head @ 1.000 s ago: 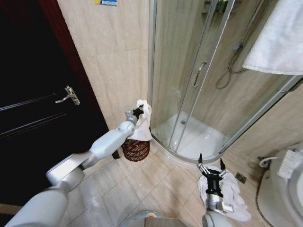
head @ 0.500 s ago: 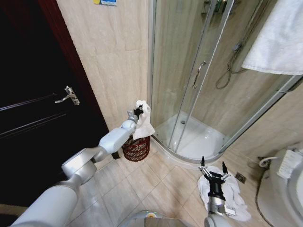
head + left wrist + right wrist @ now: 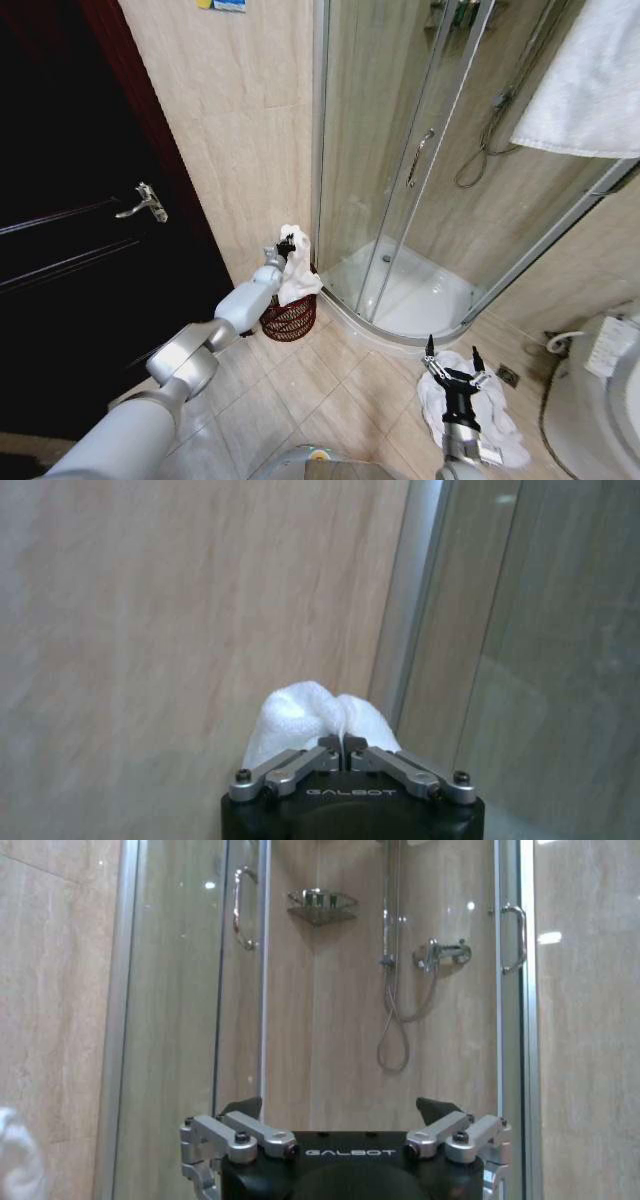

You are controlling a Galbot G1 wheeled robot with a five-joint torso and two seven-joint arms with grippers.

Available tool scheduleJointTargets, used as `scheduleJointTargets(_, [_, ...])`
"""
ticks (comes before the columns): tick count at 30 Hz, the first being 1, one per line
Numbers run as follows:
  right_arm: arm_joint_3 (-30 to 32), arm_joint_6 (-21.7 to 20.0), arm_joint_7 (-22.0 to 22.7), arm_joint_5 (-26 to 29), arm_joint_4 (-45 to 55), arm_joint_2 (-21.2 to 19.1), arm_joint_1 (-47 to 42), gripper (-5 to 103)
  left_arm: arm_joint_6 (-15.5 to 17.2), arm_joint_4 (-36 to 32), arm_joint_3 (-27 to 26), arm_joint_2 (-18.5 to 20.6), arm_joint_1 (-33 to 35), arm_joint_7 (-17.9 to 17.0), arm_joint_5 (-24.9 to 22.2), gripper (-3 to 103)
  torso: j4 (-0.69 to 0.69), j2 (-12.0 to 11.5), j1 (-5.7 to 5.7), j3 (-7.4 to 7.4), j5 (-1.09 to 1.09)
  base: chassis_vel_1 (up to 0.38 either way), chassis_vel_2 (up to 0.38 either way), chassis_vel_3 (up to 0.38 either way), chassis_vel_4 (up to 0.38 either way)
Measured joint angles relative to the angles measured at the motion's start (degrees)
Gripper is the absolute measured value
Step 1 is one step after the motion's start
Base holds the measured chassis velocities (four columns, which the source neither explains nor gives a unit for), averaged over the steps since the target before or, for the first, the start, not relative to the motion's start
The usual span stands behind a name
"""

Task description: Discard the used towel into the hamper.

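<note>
My left gripper is stretched out toward the wall corner, shut on a white used towel. The towel hangs from it straight above the hamper, a small dark red-brown wire basket on the floor by the shower enclosure; its lower end reaches the hamper's rim. In the left wrist view the gripper pinches the bunched towel in front of the tiled wall. My right gripper is low at the front right, open and empty, above another white towel on the floor. The right wrist view shows that gripper spread apart.
A glass shower enclosure with a handle fills the corner right of the hamper. A dark door with a lever handle stands on the left. A white towel hangs at top right. A toilet sits at the right edge.
My left arm has lowered the towel toward the hamper. The right gripper has stayed at about the same height.
</note>
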Motion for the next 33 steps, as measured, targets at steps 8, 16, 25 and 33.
scheduleJointTargets(8, [0.3, -0.49, -0.1, -1.37, 1.46, 0.72, -0.87, 100, -0.04, -1.4, -2.87, 0.67, 7.28, -0.12, 5.39, 1, 0.01, 0.0, 0.0, 0.0, -0.01, 0.0, 0.0, 0.0, 0.0])
scheduleJointTargets(16, [-0.16, -0.31, -0.18, -2.18, 1.49, 1.23, -1.27, 100, 0.12, -1.17, -2.46, -0.03, 9.29, -0.73, 13.92, 1, 0.0, 0.0, 0.0, 0.0, 0.0, 0.0, 0.0, 0.0, 0.0])
scheduleJointTargets(25, [0.27, -0.15, -0.21, -2.02, 1.46, 1.54, -0.89, 100, 0.55, 1.82, -1.58, -2.25, 8.8, -1.75, 16.21, 1, 0.01, 0.0, 0.0, 0.01, 0.01, 0.0, 0.0, 0.0, 0.0])
scheduleJointTargets(33, [0.33, 0.21, -0.05, -1.79, 1.02, 1.7, -0.77, 100, 1.9, 2.78, -0.88, -3.23, 7.78, -2.75, 16.03, 1, 0.0, 0.0, 0.01, 0.01, 0.0, 0.0, 0.0, 0.0, 0.0])
